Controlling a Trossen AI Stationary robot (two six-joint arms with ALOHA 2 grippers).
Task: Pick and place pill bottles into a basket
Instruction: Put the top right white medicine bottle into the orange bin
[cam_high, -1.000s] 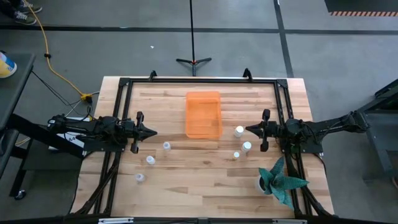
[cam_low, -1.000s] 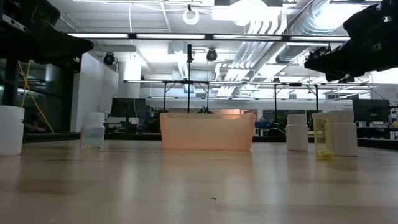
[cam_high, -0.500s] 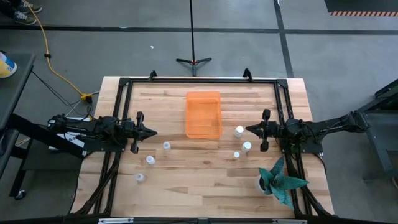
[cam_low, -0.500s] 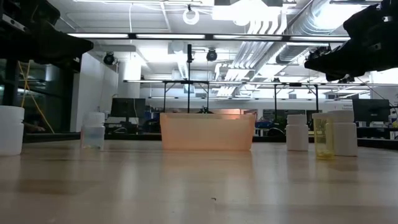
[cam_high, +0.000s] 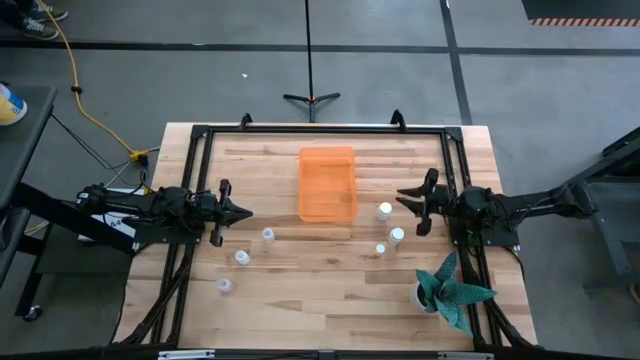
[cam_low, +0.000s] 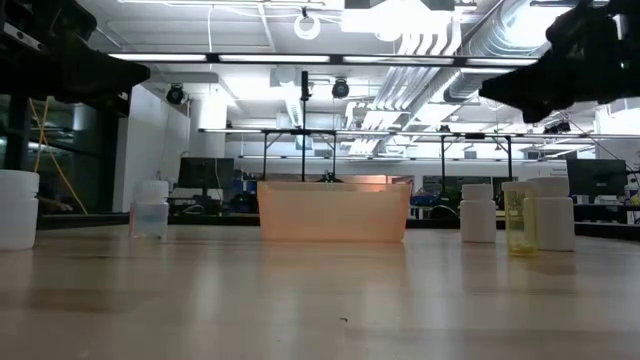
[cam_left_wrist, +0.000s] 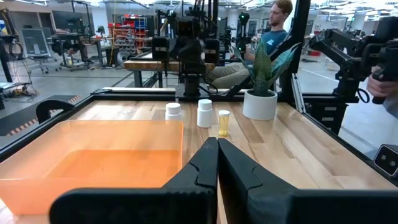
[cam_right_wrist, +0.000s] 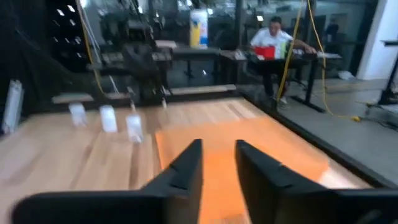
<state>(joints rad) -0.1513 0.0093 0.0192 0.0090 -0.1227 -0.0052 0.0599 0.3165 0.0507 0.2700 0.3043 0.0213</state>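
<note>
— Wooden bench (cam_high: 330, 255) carries what?
— Orange basket (cam_high: 327, 184) mid-bench; pill bottles (cam_high: 385, 211) flank it.
— Hands?
— Left hand (cam_high: 245, 212) fingers together, empty; right hand (cam_high: 404, 200) slightly parted, empty.

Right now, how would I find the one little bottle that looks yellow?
Start at the orange basket in the middle of the wooden table, then look toward the right end effector, where three small bottles stand near a potted plant. The yellow bottle is the one closest to the table's front edge. Its neighbours are pale and wider; it is slimmer and see-through yellow.
</note>
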